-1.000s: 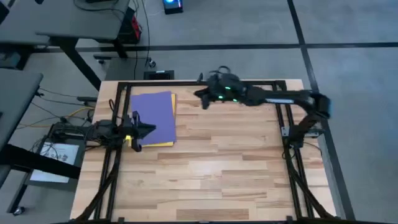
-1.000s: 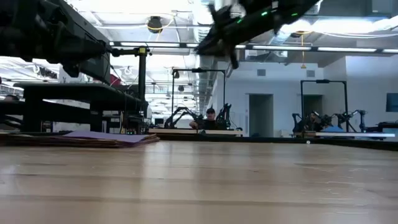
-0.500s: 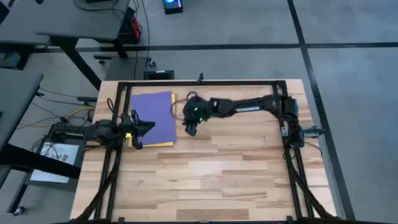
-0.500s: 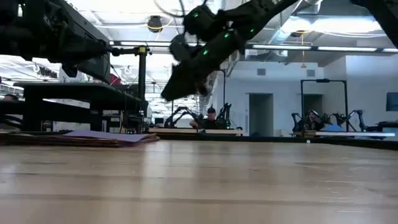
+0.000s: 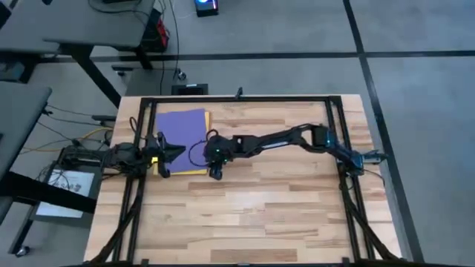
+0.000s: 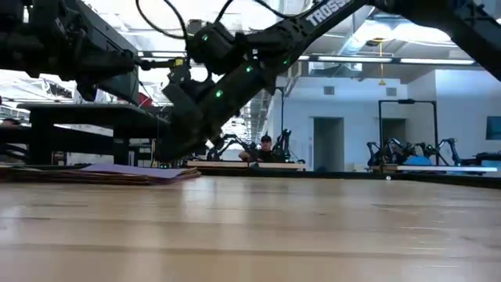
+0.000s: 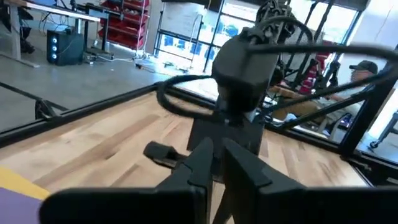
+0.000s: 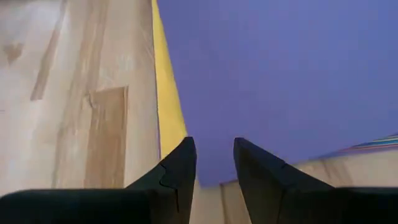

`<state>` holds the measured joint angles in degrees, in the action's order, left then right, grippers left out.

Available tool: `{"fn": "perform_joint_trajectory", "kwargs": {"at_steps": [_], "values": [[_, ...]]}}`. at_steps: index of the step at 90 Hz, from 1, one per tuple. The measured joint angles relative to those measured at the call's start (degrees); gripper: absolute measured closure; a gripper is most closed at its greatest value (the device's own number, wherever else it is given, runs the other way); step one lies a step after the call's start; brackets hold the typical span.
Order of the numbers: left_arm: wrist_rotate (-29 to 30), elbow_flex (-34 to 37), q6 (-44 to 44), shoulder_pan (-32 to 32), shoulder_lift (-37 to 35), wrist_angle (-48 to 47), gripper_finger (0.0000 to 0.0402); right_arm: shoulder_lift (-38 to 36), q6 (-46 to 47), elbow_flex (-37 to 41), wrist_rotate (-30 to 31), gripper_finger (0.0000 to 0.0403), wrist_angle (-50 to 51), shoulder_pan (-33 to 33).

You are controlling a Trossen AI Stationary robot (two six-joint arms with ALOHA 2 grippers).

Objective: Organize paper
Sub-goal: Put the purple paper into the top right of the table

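Note:
The paper [image 5: 183, 137] lies as a flat stack at the table's far left, a purple sheet [image 8: 280, 74] on top and a yellow edge [image 8: 166, 99] showing along one side; more coloured edges [image 8: 385, 143] peek out beneath. My right gripper [image 8: 214, 163] reaches across the table and stands open, low over the stack's near right corner [image 5: 207, 172], fingers pointing down. My left gripper [image 5: 178, 153] hovers shut above the stack's near left part, well clear of it in the low view. My right gripper's fingertips [image 8: 183, 155] straddle the purple sheet's corner [image 8: 208, 177] from above. I cannot tell whether they touch the paper.
Bare pale wood [image 5: 260, 208] stretches over the middle, near and right parts of the table. A black frame [image 5: 237, 99] runs along the far edge and both sides. Beyond the table stand other benches and arms, with a person [image 6: 264, 149] seated far off.
My right gripper has swung from the far middle of the table toward the left and near edges and come down low, ending over the stack's near right corner. The paper lies as before.

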<state>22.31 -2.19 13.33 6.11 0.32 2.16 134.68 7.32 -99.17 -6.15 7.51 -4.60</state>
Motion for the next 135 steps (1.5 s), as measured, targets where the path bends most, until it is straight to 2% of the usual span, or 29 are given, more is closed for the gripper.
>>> {"fn": "perform_joint_trajectory", "kwargs": {"at_steps": [8,16,26,36,46,52,58,69,86,109,122,135], "values": [[-0.1,-0.1,0.4,0.0,0.1,-1.6,0.0384,0.9,0.0,-0.2,0.1,0.0301,0.3,0.0],[0.3,-0.7,4.6,-0.2,0.2,-3.2,0.0384,0.8,-0.7,-0.4,0.2,0.0301,-0.3,-0.1],[1.7,-7.2,7.6,-1.8,3.8,-14.6,0.0384,0.5,-2.6,-0.4,0.2,0.0301,0.1,-0.2],[1.7,-17.8,8.7,-3.6,11.7,-31.9,0.0384,0.5,-3.3,-0.4,0.2,0.0301,0.2,-0.4],[1.2,-26.8,19.0,-5.1,21.2,-46.6,0.0384,0.5,-3.3,-0.4,0.2,0.0301,0.3,-0.6],[-1.5,-30.3,24.0,-5.8,27.1,-53.6,0.0384,0.5,-3.3,-0.4,0.2,0.0301,0.3,-0.9],[-4.8,-32.1,25.4,-6.2,32.6,-57.7,0.0384,0.5,-3.3,-0.4,0.2,0.0301,0.2,-1.2],[-10.2,-33.1,23.4,-6.7,41.9,-58.6,0.0384,0.5,-3.3,-0.4,0.2,0.0301,0.2,-1.8],[-11.4,-34.8,25.0,-7.3,50.9,-59.7,0.0384,0.5,-3.5,-0.3,0.2,0.0301,-0.9,-2.0],[-11.5,-38.1,26.7,-7.5,50.3,-59.9,0.0384,2.1,-5.7,-6.0,1.4,0.0301,-5.5,0.0],[-11.5,-38.1,27.5,-7.5,49.6,-60.9,0.0384,8.1,-6.1,-10.9,3.3,0.0301,0.1,0.6],[-11.5,-38.1,27.6,-7.5,49.7,-61.8,0.0384,8.5,-5.9,-13.6,3.3,0.0301,8.8,0.3]]}}
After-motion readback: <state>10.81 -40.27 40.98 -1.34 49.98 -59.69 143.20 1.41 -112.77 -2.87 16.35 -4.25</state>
